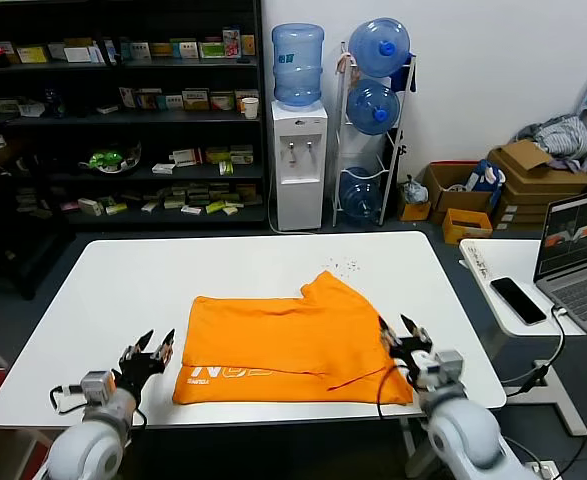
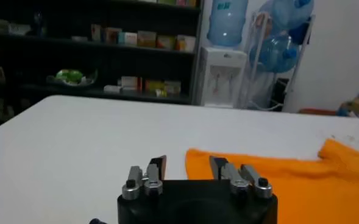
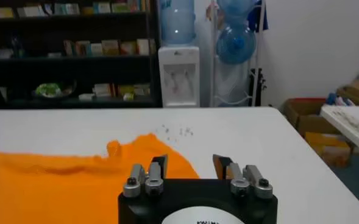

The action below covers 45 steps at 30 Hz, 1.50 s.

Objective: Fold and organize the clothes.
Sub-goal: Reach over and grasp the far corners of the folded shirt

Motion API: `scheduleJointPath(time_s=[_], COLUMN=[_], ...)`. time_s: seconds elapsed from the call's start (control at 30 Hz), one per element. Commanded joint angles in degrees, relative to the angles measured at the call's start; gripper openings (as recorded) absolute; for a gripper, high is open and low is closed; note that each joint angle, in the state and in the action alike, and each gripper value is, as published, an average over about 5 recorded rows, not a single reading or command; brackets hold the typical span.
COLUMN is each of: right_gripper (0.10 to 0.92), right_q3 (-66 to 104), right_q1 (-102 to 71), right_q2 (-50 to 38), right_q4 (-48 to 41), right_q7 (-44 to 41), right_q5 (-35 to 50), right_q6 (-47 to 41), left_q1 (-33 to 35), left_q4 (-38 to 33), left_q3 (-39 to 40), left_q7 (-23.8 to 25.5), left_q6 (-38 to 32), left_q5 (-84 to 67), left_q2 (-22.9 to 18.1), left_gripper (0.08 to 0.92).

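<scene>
Shirt part-folded, both grippers spread at its near corners.

The left gripper [image 1: 151, 352] hovers just off the shirt's [image 1: 293, 345] near left corner with fingers spread and empty; the right gripper [image 1: 403, 338] sits over the shirt's near right corner, fingers likewise apart and holding nothing. The shirt lies flat on the table [image 1: 103, 290], already doubled into a rough rectangle with one sleeve sticking out at the far edge; by my judgement, further folds and final tidying remain. White lettering near the shirt's left front edge shows partly, but is not readable. Beyond the shirt, the water dispenser [image 1: 299, 160] bears no legible brand.
</scene>
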Motion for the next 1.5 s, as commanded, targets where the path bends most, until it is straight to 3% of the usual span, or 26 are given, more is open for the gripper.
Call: scheduleJointPath(time_s=[0.03,0.13,0.27,0.7,0.83,0.9,1.2,1.5], right_gripper=[0.709,0.783,0.82,0.823,0.807,0.761,0.502,0.251], right_q3=[-8.98,-9.56,-9.7,-8.7,-8.74,-8.8,-8.66,-9.02], right_q1=[28.3,29.78,30.38,29.93,29.52,29.25,28.24,25.73], right_q2=[9.34,11.59,13.7,14.78,14.63,14.53,13.88,11.96], right_q4=[-29.04,-34.97,-39.95,-44.07,-43.86,-43.66,-42.38,-36.85], right_q7=[-3.78,-5.63,-7.51,-8.05,-7.94,-7.85,-8.54,-9.62], right_q5=[-0.64,-1.22,-2.29,-4.95,-3.68,-2.45,0.02,0.38], right_q6=[0.97,-0.12,-1.6,-4.15,-6.7,-8.48,-10.94,-3.05], left_q1=[-30.76,-34.94,-36.56,-33.84,-33.03,-32.82,-32.81,-31.19], left_q4=[29.61,37.58,40.83,38.4,37.66,37.59,38.19,35.96], left_q3=[11.7,14.41,15.92,17.4,17.99,18.29,19.06,18.19], left_q7=[7.86,8.95,8.71,7.68,7.13,6.91,6.87,7.38], left_q6=[-1.1,0.31,2.94,4.83,5.3,5.48,5.55,1.71], left_q5=[-2.73,-2.69,-2.74,-2.77,-2.65,-2.46,-1.75,-1.43], left_q2=[-4.27,-6.2,-6.98,-6.82,-6.94,-6.93,-6.94,-7.17], left_gripper=[0.658,0.743,0.814,0.811,0.724,0.663,0.403,0.153])
